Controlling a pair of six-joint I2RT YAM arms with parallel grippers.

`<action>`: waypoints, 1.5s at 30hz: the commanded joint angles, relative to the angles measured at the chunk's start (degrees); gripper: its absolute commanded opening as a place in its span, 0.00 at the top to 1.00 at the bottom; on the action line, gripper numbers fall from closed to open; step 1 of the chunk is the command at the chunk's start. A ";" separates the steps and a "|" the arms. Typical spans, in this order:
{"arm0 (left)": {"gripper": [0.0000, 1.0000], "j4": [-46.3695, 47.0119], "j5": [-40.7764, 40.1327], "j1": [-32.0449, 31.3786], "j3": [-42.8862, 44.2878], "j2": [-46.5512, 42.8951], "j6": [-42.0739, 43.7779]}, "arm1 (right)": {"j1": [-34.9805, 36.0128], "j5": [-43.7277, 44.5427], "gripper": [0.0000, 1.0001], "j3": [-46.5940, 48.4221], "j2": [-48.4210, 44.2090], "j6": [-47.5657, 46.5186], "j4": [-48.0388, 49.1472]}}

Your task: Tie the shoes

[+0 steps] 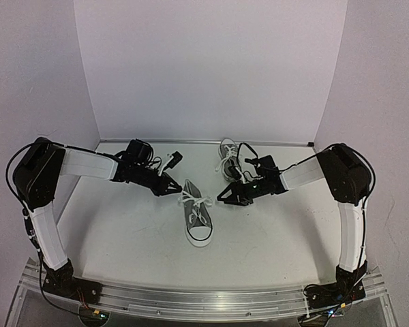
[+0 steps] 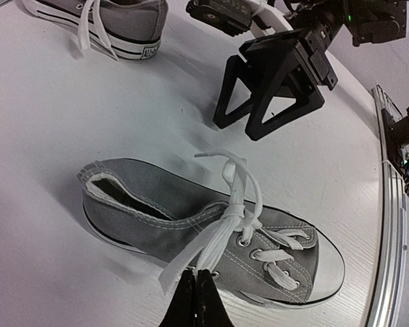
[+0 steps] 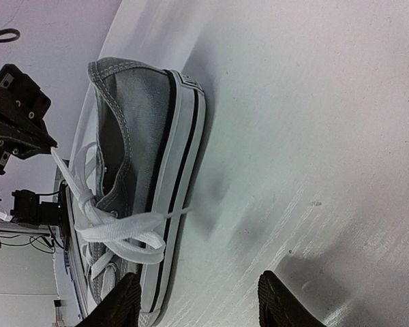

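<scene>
Left pincer (image 2: 196, 279): shut, tips pressed together on one free end of the white lace (image 2: 211, 245); judged clamped on it, given the strand seen reaching the tip in the right wrist view.
Right pincer (image 2: 238, 127): jaws apart, nothing between them; hovering just beside the near shoe, at its 2 o'clock in the top view.
Near shoe (image 2: 191, 211): upright on its sole at mid-table (image 2: 68, 122), toe toward 6 o'clock, heel toward 12; left pincer at its 10 o'clock.
Far shoe (image 2: 123, 20): at 1 o'clock of the near shoe, toward the back wall, laces loose, apart from both pincers.
Lace state: tied in a loose bow above the top eyelets; other end arcing loose above the knot.
Risk, slip: thin, flat lace, likely to slide out of the shut tips under a sharp pull.
Risk, drag: light shoe, pinned down by nothing; likely to skid or tip toward 10 o'clock if pulled before the other end is taken.
Risk, slack: loose bow, apt to loosen once tension drops.
Risk, clash: two pincers close over one small shoe; possible knock against heel or each other.
</scene>
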 commanded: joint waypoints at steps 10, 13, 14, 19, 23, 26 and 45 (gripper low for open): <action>1.00 1.24 -1.75 1.21 -0.22 -3.55 -0.90 | 0.61 -2.60 0.44 1.81 -0.03 -0.50 1.31; 1.00 0.85 -1.48 1.24 0.25 -3.15 -0.54 | 1.50 -4.04 0.46 3.06 1.21 0.28 1.82; 1.00 0.85 -1.40 1.24 0.34 -3.06 -0.55 | 2.10 -4.40 0.46 3.40 1.51 0.29 1.87; 1.00 0.56 -1.59 1.24 0.66 -2.90 -0.46 | 5.39 -6.28 0.45 2.85 1.77 -0.39 1.78; 1.00 0.72 -1.39 1.22 0.61 -2.82 -0.57 | 7.23 -3.84 0.31 1.79 1.15 -0.49 1.57; 1.00 1.34 -0.76 1.24 0.39 -2.92 -1.04 | 9.15 0.87 0.29 1.87 0.44 -1.57 0.16; 1.00 0.31 -4.84 1.42 -0.18 -7.00 -1.01 | 10.71 7.27 0.54 0.43 3.28 -3.38 -3.99</action>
